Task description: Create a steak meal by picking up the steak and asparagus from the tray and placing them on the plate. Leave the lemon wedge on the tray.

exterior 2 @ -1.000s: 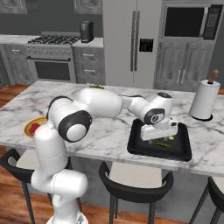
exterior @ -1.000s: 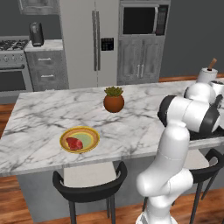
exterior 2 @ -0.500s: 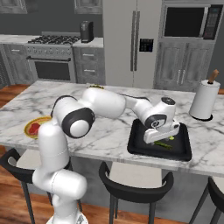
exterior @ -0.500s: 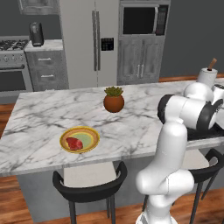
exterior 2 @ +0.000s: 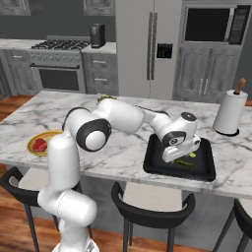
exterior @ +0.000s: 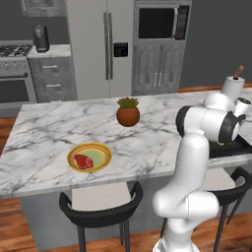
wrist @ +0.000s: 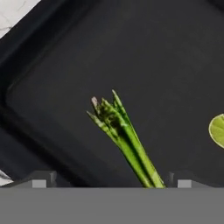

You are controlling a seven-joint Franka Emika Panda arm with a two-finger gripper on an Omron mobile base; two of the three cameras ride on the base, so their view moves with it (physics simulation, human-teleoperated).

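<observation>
The black tray [exterior 2: 155, 165] lies on the right side of the island. On it are the green asparagus [exterior 2: 185, 163] stalks and the small yellow-green lemon wedge [exterior 2: 192, 155]. My gripper [exterior 2: 177, 156] hangs low over the tray, right above the asparagus, and is open. In the hand view the asparagus [wrist: 124, 140] runs down between the two spread fingertips [wrist: 41, 179], with the lemon wedge [wrist: 217, 130] at the right edge and bare tray [wrist: 166, 65] behind. The red steak [exterior: 82, 161] rests on the yellow-rimmed plate [exterior: 103, 150] at the left end of the island.
A brown pot with a green plant [exterior: 128, 113] stands mid-counter. A white paper towel roll [exterior 2: 230, 112] stands beyond the tray's far right corner. Black stools [exterior 2: 147, 204] line the near edge of the island. Fridge, oven and stove are along the back wall.
The hand has shifted slightly right and come down closer to the tray and the asparagus. Jaws stayed open. Steak and plate are unmoved.
</observation>
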